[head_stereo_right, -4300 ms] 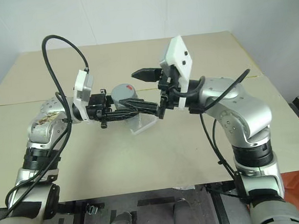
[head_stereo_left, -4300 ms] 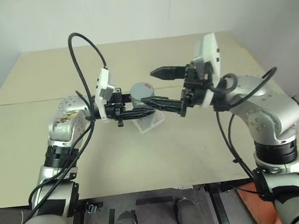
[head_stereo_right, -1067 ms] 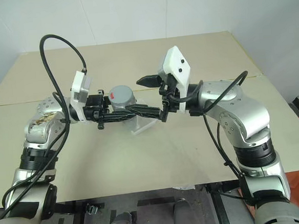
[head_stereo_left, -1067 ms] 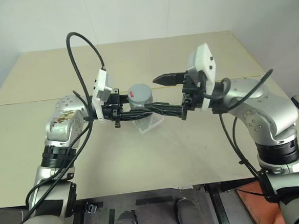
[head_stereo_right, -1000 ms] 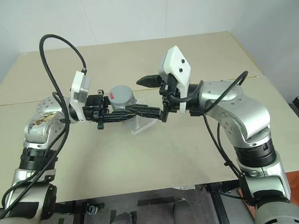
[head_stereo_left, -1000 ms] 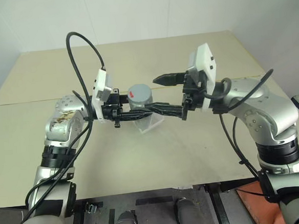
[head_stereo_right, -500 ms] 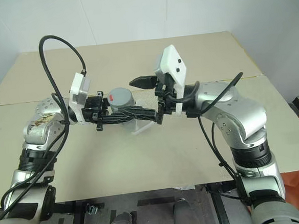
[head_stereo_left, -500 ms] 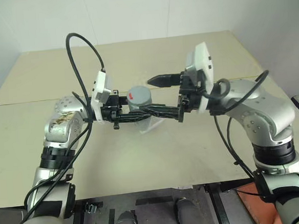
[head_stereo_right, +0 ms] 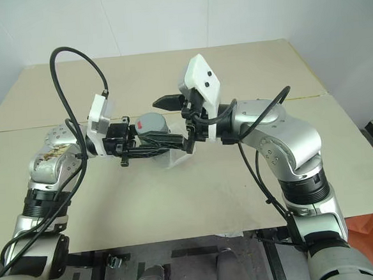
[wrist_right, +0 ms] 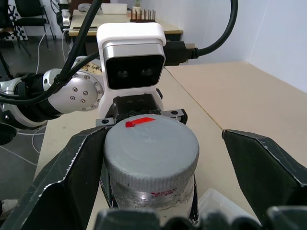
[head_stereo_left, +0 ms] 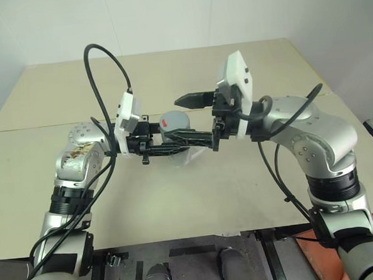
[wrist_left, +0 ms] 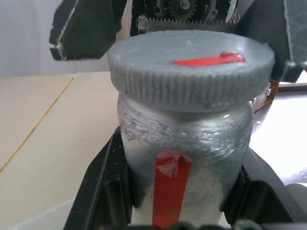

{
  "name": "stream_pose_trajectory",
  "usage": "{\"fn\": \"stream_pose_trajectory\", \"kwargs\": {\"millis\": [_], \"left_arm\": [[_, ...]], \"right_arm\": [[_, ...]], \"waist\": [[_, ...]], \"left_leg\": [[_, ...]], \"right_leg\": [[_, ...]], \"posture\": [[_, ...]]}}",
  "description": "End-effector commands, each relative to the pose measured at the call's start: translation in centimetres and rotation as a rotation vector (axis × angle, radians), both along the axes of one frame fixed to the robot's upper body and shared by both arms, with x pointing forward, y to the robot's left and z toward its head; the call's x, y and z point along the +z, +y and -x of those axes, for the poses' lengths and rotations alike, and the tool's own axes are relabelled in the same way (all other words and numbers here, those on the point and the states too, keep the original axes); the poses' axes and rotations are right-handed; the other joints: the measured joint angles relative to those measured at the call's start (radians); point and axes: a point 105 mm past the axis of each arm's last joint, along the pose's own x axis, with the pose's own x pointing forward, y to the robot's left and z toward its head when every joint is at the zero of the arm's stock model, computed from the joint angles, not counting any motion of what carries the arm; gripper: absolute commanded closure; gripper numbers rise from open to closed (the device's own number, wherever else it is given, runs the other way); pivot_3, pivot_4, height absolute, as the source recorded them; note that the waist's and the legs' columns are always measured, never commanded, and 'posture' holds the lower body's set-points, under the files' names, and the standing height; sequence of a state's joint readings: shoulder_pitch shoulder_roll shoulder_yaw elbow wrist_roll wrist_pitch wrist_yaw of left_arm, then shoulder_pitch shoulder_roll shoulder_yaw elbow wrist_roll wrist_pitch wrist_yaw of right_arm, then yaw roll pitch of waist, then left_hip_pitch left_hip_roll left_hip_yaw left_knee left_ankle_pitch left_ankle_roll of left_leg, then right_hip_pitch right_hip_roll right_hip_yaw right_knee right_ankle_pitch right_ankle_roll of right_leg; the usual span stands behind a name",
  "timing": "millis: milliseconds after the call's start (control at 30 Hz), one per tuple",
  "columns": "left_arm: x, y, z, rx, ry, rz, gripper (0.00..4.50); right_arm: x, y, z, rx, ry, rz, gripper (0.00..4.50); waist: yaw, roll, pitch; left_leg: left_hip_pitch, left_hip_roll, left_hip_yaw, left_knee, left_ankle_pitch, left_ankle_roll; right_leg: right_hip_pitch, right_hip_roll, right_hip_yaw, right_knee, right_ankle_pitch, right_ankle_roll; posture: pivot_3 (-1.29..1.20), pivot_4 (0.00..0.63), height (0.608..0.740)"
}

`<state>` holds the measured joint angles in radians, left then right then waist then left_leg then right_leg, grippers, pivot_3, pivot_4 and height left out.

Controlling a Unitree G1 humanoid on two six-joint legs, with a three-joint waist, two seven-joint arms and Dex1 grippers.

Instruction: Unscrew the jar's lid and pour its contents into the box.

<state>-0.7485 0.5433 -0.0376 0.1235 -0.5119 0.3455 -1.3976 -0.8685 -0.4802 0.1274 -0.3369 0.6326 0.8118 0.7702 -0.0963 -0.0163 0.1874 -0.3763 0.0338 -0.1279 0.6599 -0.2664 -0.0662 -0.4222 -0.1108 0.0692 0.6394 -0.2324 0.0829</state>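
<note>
My left gripper [head_stereo_left: 169, 141] points level to the right and is shut on the jar [head_stereo_right: 151, 125], a silvery-grey cylinder with a red strip on its side [wrist_left: 169, 189]. The grey ribbed lid [wrist_right: 151, 143] with a red mark sits on the jar. One finger of my right gripper [head_stereo_left: 182, 120] stands on each side of the lid; the gripper is open, and a gap shows at the far finger [wrist_right: 261, 167]. The clear box [head_stereo_left: 186, 156] lies on the table just under the jar. The contents are hidden inside the jar.
The beige table [head_stereo_left: 241, 194] spreads wide around both arms, with a seam [head_stereo_left: 32, 127] across its back part and its front edge [head_stereo_left: 180, 233] close to me. A black cable [head_stereo_left: 98, 63] loops above the left wrist.
My right gripper has moved left toward the jar, so its fingers now flank the lid. The left gripper and the jar have stayed put.
</note>
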Motion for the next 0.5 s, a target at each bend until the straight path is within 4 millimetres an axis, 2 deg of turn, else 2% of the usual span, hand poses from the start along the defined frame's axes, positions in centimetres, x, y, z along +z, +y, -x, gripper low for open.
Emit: {"fn": "stream_pose_trajectory", "kwargs": {"millis": [33, 100, 133, 333, 500], "left_arm": [[1.2, 0.0, 0.5, -0.01, -0.057, 0.01, 2.57], [1.2, 0.0, 0.5, -0.01, -0.058, 0.009, 2.57], [1.2, 0.0, 0.4, -0.009, -0.058, 0.009, 2.57], [1.2, 0.0, 0.3, -0.008, -0.058, 0.007, 2.57], [1.2, 0.5, -0.4, 0.038, -0.06, 0.002, 2.57]], "right_arm": [[1.2, 0.2, 0.7, 0.025, -0.047, -0.006, 0.92], [1.2, 0.2, 0.7, 0.03, -0.046, -0.002, 1.64], [1.1, 0.2, 0.8, 0.034, -0.046, 0.002, 1.74], [1.3, 0.1, 0.7, 0.031, -0.044, -0.009, 1.75], [3.4, -1.2, -0.5, -0.049, -0.071, -0.096, 1.75]], "waist": [[0.0, 0.0, 0.0], [0.0, 0.0, 0.0], [0.0, 0.0, 0.0], [0.0, 0.0, 0.0], [0.001, 0.0, 0.0]], "left_leg": [[0.0, 0.0, 0.0, 0.0, 0.0, 0.0], [0.0, 0.0, 0.0, 0.0, 0.0, 0.0], [0.0, 0.0, 0.0, 0.0, 0.0, 0.0], [0.0, 0.0, 0.0, 0.0, 0.0, 0.0], [0.0, 0.0, 0.0, 0.0, 0.0, 0.0]], "right_leg": [[0.0, 0.0, 0.0, 0.0, 0.0, 0.0], [0.0, 0.0, 0.0, 0.0, 0.0, 0.0], [0.0, 0.0, 0.0, 0.0, 0.0, 0.0], [0.0, 0.0, 0.0, 0.0, 0.0, 0.0], [0.0, 0.0, 0.0, 0.0, 0.0, 0.0]], "posture": [[0.0, 0.15, 0.74], [0.0, 0.15, 0.74], [0.0, 0.15, 0.74], [0.0, 0.15, 0.74], [0.0, 0.15, 0.74]]}}
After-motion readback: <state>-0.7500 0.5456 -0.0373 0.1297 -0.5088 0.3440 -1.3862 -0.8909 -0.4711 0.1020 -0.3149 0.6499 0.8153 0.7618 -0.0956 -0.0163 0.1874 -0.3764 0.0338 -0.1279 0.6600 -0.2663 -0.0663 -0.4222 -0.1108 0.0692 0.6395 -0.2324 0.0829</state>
